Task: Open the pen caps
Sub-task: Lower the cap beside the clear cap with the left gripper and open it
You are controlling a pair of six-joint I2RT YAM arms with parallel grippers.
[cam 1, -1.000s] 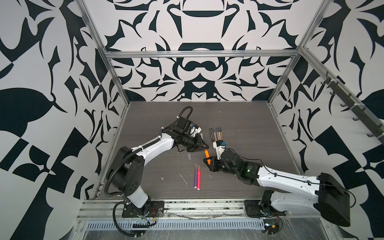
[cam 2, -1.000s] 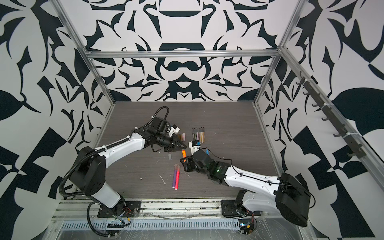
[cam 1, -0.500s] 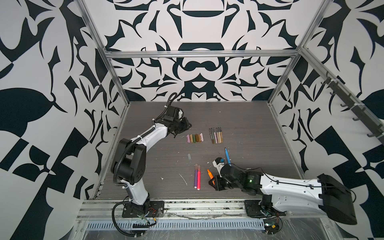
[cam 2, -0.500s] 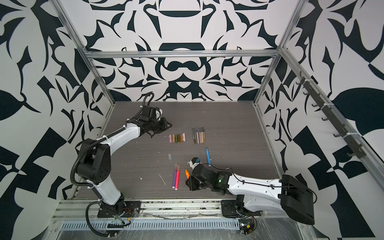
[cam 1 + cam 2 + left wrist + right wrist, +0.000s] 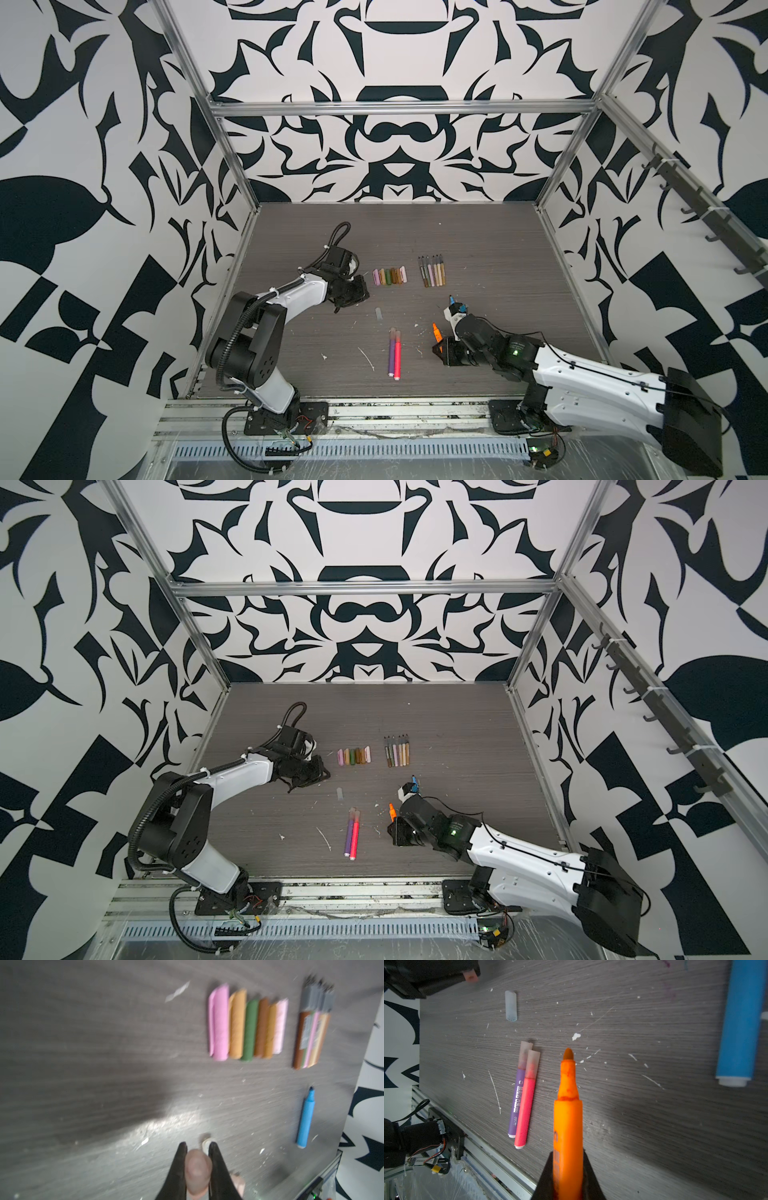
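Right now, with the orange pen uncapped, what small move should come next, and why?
Probably lay the orange pen down beside the blue pen: its tip is bare, the left jaws hold a cap, and the purple pen and pink pen wait capped.

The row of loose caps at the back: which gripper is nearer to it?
Left. The left gripper sits close beside the row of caps; the right gripper is much farther away, toward the front.
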